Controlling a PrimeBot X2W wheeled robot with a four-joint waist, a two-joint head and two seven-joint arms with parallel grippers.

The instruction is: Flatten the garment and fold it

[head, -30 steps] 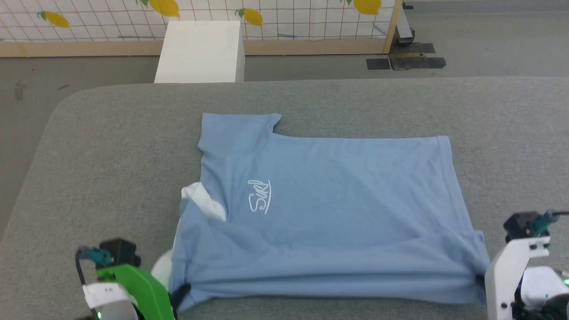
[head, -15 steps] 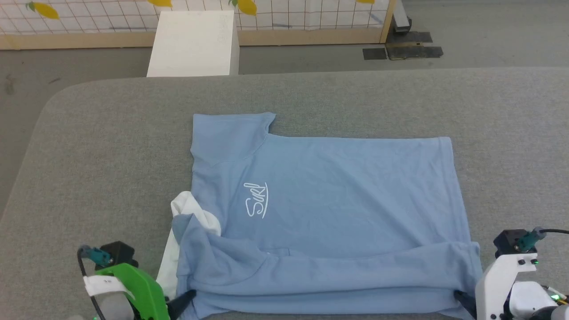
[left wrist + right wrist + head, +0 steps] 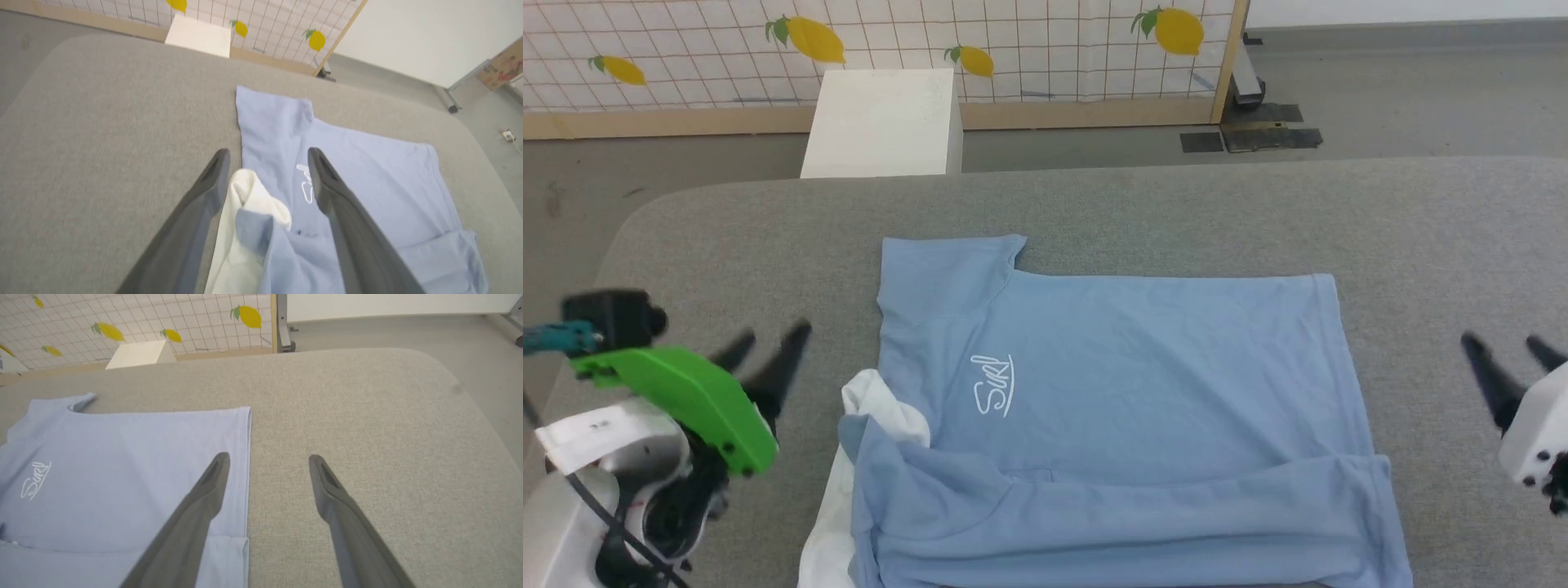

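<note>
While empty beside the garment, left gripper, right gripper agape.

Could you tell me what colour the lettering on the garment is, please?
White lettering on the garment; clearest in the head view.

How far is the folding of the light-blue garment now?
Done: the garment lies mostly flat on the table, and its near edge is folded over the body as one band. In hand: nothing; the left gripper and right gripper are open, off the cloth. Left: the far sleeve lies unfolded, and further folds remain.
</note>
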